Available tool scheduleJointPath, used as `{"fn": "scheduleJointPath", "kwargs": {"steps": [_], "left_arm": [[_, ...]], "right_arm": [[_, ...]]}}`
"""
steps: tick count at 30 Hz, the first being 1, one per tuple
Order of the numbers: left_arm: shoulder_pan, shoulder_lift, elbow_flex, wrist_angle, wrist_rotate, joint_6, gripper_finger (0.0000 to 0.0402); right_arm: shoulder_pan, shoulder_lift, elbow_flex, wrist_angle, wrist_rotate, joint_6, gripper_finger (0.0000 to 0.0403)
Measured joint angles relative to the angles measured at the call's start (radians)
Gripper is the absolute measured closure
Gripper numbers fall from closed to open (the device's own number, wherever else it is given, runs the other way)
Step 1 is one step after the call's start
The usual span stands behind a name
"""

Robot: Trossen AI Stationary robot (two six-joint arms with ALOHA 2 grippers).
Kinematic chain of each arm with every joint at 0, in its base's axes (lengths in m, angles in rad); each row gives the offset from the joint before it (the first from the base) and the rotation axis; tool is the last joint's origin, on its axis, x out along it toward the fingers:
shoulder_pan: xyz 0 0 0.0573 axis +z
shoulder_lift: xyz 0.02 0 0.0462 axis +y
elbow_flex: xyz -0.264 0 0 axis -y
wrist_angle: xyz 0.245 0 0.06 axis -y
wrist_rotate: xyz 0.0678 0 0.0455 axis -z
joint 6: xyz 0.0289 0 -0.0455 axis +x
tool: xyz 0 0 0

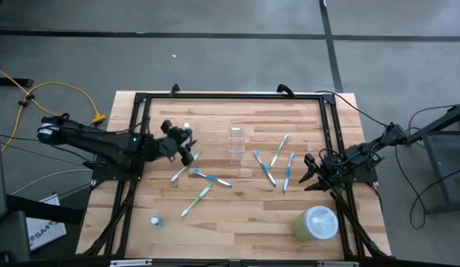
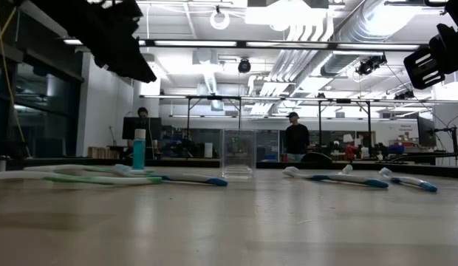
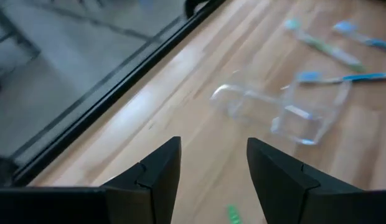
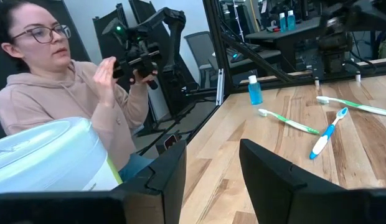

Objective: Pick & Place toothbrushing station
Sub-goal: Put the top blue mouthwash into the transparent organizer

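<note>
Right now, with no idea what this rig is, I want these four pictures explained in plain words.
Two dark robot arms work at a wooden table. One picture looks down from above, one looks level across the tabletop, and two come from cameras on the wrists. The left pincer and right pincer are both open and hold nothing. On the table stand a clear cup, a small tube and a pale green container; blue and green toothbrushes lie scattered. A person sits beside the table.
</note>
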Motion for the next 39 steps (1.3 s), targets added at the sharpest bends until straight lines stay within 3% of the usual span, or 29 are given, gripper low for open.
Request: {"fn": "scheduleJointPath", "kwargs": {"steps": [7,15,20,24,34,39], "left_arm": [[0.19,0.014,0.017,-0.131,0.142,-0.218,0.0225],[0.286,0.021,0.017,-0.132,0.299,-0.291,0.0225],[0.345,0.021,0.02,-0.15,0.411,-0.459,0.0225],[0.411,0.038,0.059,-0.191,0.507,-0.484,0.0225],[0.477,0.288,0.344,-0.483,0.534,-0.568,0.0225],[0.497,0.391,0.397,-0.548,0.535,-0.655,0.0225]], "right_arm": [[0.0,0.0,0.0,0.0,0.0,0.0,0.0261],[0.0,0.0,0.0,0.0,0.0,0.0,0.0261],[0.0,0.0,0.0,0.0,0.0,0.0,0.0261],[0.0,0.0,0.0,0.0,0.0,0.0,0.0261],[0.0,0.0,0.0,0.0,0.0,0.0,0.0261],[0.0,0.0,0.0,0.0,0.0,0.0,0.0261]]}}
